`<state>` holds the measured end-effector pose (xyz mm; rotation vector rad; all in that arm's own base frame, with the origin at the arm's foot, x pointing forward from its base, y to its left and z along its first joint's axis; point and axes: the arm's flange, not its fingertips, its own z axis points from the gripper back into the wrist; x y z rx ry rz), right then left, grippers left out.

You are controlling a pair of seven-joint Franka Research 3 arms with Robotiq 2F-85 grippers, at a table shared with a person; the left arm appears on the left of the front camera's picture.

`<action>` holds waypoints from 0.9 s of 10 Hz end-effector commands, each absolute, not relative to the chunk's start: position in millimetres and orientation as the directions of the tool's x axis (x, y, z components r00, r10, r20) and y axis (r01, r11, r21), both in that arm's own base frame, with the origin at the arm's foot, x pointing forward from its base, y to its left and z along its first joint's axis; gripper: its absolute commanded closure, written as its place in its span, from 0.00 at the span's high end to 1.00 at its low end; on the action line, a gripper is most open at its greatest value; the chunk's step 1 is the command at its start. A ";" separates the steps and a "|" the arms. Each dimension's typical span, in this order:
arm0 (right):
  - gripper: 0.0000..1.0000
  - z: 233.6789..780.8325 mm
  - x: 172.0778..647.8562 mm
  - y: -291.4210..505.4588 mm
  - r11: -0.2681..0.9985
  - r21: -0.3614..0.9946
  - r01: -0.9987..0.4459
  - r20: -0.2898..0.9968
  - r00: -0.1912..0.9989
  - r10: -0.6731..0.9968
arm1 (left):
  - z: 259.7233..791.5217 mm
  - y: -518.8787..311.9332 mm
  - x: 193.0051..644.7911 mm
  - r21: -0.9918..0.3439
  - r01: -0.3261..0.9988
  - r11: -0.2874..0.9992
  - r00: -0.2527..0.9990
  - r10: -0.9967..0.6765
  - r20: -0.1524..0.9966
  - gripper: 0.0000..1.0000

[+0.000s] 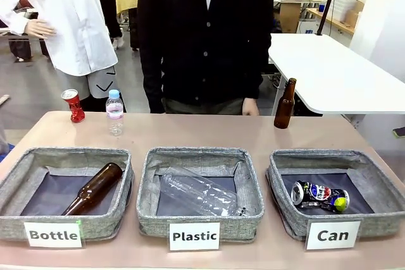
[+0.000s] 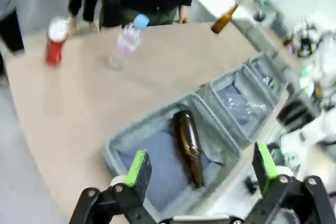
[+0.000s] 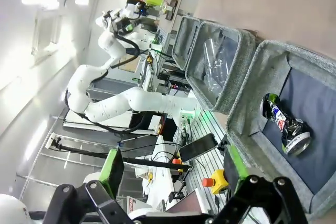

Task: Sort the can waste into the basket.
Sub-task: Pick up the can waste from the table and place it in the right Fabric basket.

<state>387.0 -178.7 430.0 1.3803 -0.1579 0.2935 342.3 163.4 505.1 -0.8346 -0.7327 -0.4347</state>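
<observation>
Lying crushed in the basket [image 1: 385, 218], the dark can [image 1: 319, 196] shows a red-white-blue logo.

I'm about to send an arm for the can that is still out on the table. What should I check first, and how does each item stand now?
1. Red can upright at the far left of the table, untouched: ok.
2. Dark can lying in the Can basket: ok.
3. Left fingers open, empty: ok.
4. Right fingers open, empty: ok.
5. Water bottle beside the red can, not touching it: ok.
6. Red can within an arm's reach: cannot tell.
</observation>
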 end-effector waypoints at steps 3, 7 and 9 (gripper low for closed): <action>1.00 431.5 386.9 -181.4 0.160 0.935 -0.316 0.298 0.946 0.124 | 476.1 207.6 441.1 0.056 0.866 0.496 0.202 -0.450 0.870 1.00; 1.00 431.5 386.9 -181.4 0.160 0.935 -0.316 0.298 0.946 0.124 | 478.4 197.2 447.2 0.022 0.868 0.496 0.269 -0.507 0.819 1.00; 1.00 431.5 386.9 -181.4 0.160 0.935 -0.316 0.298 0.946 0.124 | 464.0 208.1 451.8 0.090 0.861 0.501 0.214 -0.518 0.828 1.00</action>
